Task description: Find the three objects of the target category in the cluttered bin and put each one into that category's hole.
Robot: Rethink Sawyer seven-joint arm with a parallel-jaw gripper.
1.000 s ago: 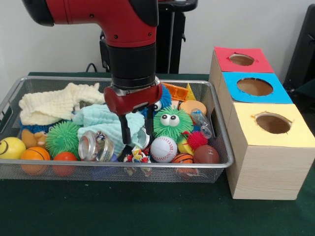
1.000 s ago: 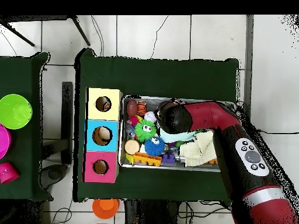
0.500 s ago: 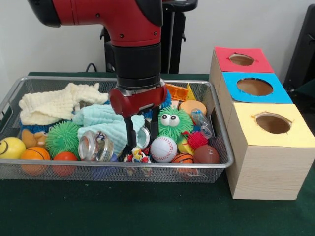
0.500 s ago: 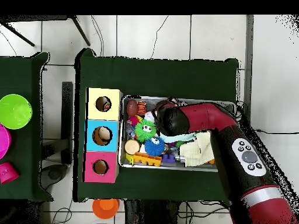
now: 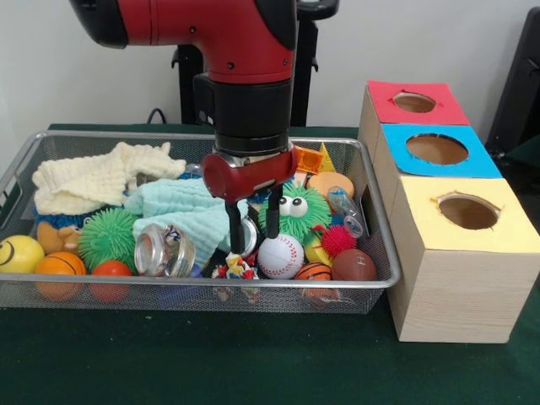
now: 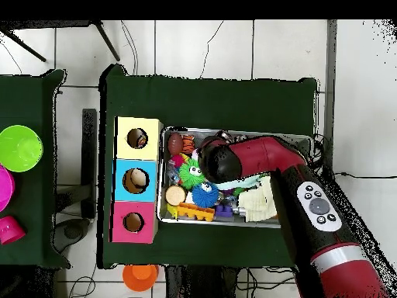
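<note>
Front view shows the hand (image 5: 255,226) low in the wire bin (image 5: 51,143), its fingers apart and empty just above the baseball (image 5: 280,256), so I judge the search step is on, and next it must descend and close.

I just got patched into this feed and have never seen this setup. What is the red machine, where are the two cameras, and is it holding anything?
The red machine is a robot arm ending in a gripper. One camera faces it across the table; the other looks straight down, where the arm reaches over the wire bin. The bin holds cloths, spiky balls, a green googly-eyed toy, a baseball and a small glass jar. Beside it stand three boxes with holes: red, blue and yellow. The gripper's fingers are apart, lowered among the toys, gripping nothing that I can see.
</note>
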